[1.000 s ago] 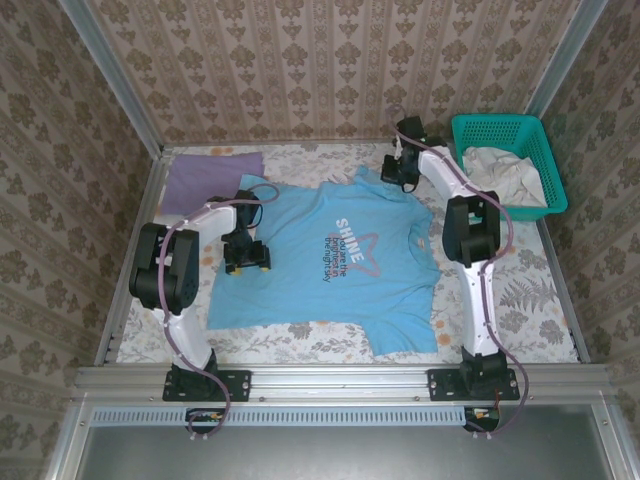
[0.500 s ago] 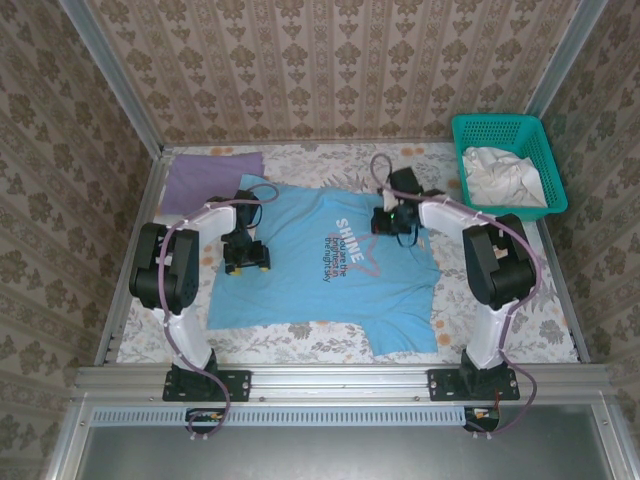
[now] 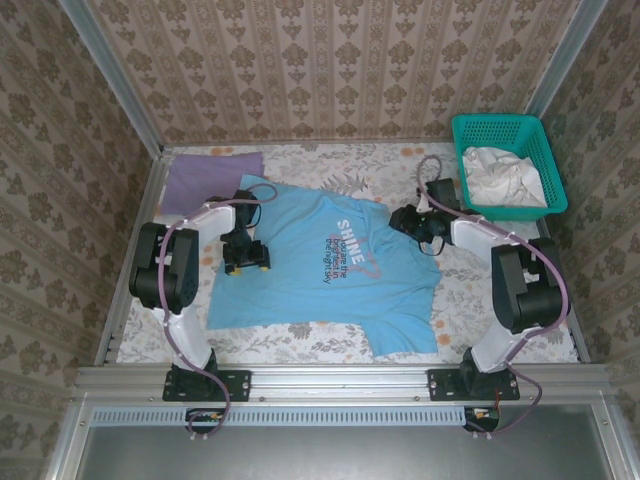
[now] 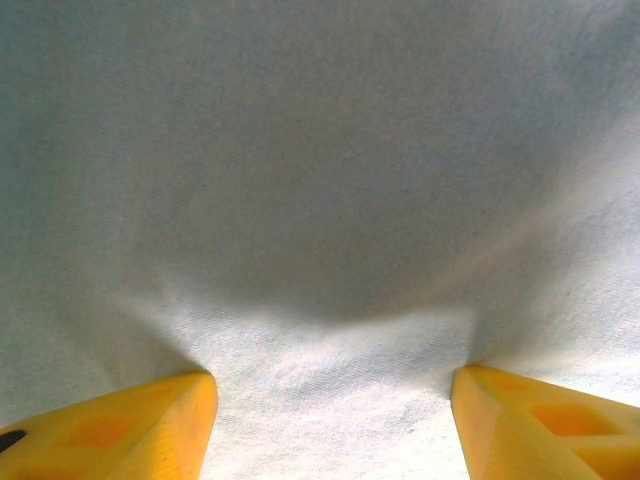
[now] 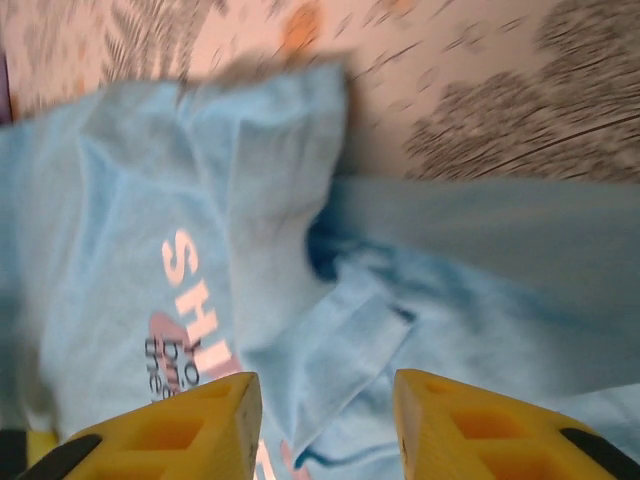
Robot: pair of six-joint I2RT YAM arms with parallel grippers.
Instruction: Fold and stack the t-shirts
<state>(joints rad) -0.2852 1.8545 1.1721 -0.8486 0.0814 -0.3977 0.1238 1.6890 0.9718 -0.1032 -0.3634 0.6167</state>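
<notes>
The sky-blue t-shirt (image 3: 320,275) lies mid-table, with the lavender t-shirt (image 3: 210,178) at ten o'clock. At nine o'clock the left gripper (image 3: 247,258), jaws spread, presses the blue cloth. The right wrist view shows the right gripper (image 5: 322,390) released over a folded-in sleeve.

Fixed above and behind the arm bases, the top camera looks down and forward from well back, taking in the whole table (image 3: 520,300) out to its far edge and the walls. The left wrist camera looks out between its own yellow fingers (image 4: 110,430) from very close to the blue tee (image 3: 300,280), plain cloth running edge to edge. The right wrist camera sits higher, looking down past its fingers (image 5: 170,440) across the tee's print to a strip of table cover beyond. All three views share the tee; the top view places the left gripper (image 3: 247,258) and right gripper (image 3: 405,222) over it.
</notes>
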